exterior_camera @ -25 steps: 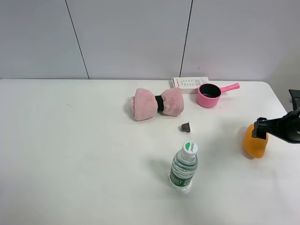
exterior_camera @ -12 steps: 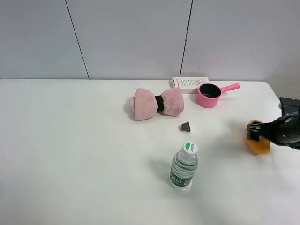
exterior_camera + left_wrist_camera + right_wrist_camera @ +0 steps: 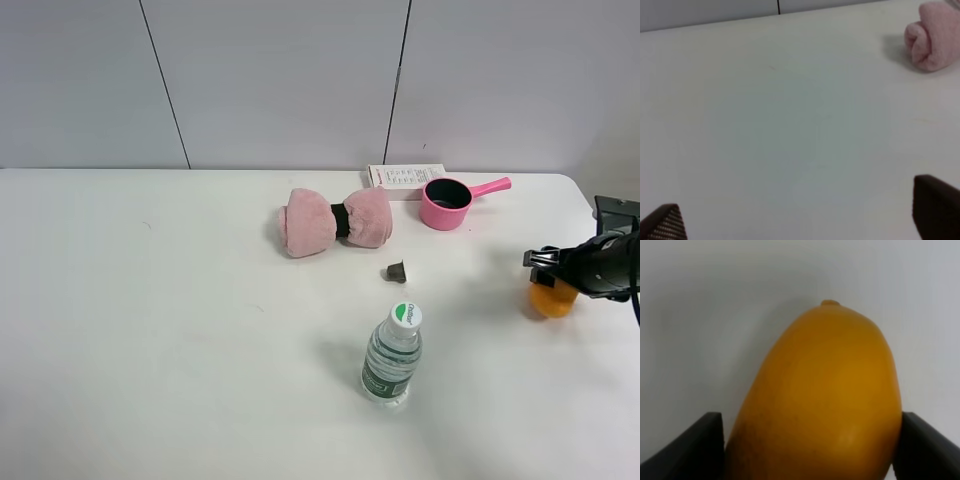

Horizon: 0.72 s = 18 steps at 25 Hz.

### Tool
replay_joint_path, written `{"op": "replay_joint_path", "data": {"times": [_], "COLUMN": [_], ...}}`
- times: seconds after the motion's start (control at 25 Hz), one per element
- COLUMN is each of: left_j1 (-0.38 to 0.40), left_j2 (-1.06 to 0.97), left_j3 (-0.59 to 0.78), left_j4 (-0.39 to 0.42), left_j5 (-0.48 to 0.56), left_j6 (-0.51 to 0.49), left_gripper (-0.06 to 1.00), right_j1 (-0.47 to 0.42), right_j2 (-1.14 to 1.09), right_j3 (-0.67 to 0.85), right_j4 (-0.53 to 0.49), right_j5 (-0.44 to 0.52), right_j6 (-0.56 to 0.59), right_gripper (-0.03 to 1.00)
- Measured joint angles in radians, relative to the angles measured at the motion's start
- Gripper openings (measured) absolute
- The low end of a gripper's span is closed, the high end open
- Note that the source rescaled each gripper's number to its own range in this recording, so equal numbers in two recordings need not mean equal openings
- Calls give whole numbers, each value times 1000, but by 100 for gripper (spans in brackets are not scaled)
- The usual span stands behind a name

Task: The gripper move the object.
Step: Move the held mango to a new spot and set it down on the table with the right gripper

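The orange-yellow mango (image 3: 552, 298) is at the right side of the white table (image 3: 150, 330), gripped between the jaws of my right gripper (image 3: 548, 268). The dark arm reaches in from the right edge. In the right wrist view the mango (image 3: 825, 400) fills the space between the two black fingers (image 3: 690, 445), pointed end away from the camera. My left gripper (image 3: 800, 215) is open over bare table, only its fingertips showing in the left wrist view; it is out of the exterior high view.
A pink rolled towel (image 3: 335, 222) lies at centre back and also shows in the left wrist view (image 3: 932, 35). A pink saucepan (image 3: 448, 203) and a white card (image 3: 405, 176) are behind it. A small dark cap (image 3: 396, 270) and a water bottle (image 3: 392, 355) stand in the middle.
The right gripper has raised and turned the mango, so it shows shorter and rounder below the jaws, shifted slightly right. The other things have not moved.
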Motion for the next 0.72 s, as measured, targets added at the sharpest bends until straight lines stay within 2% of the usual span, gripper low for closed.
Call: {"op": "replay_joint_path", "data": {"times": [0.36,0.6,0.72], "left_j1": [0,0,0], "left_j2": [0,0,0], "left_j3": [0,0,0], "left_j4": [0,0,0], "left_j5": [0,0,0], "left_j6": [0,0,0], "left_gripper": [100,100,100], "right_j1": [0,1,1], "right_j2": [13,-57,-142], "right_j3": [-5,0,1], "right_j4": [1,1,1], "right_j5": [-22,57,62], "right_j6": [-29,-121,-179], "right_gripper": [4,3,3]}}
